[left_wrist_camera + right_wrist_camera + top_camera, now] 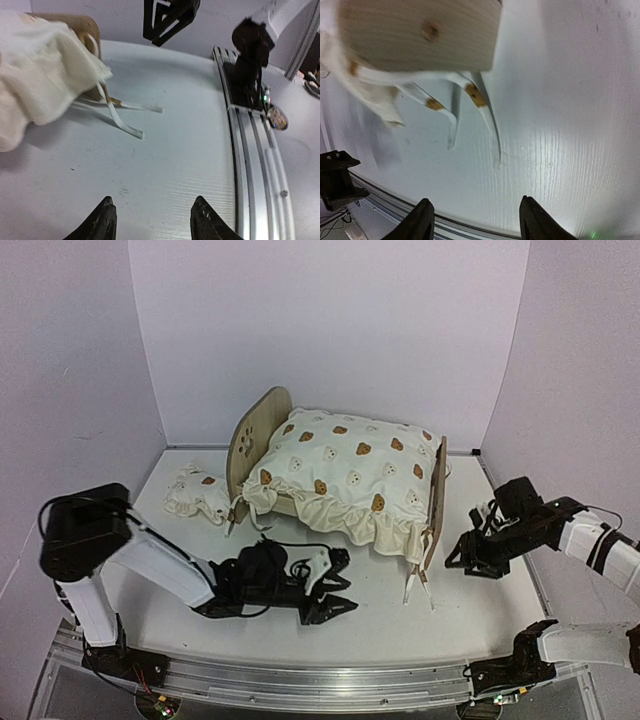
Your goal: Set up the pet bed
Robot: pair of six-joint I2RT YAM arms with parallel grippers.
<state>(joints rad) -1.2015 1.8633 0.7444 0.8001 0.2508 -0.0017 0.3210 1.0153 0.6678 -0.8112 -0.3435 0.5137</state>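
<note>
Both pincers have jaws apart, nothing held. Left gripper is low over the table, near the bed's front side. Right gripper is just beside the footboard, not touching. Bed sits mid-table, cushion on top, ties trailing onto the table. Pillow is just beside the headboard.

- The left hand hovers, fingers apart, over the white surface.
- Cream cushion at left, its ties lying flat on the surface.
</note>
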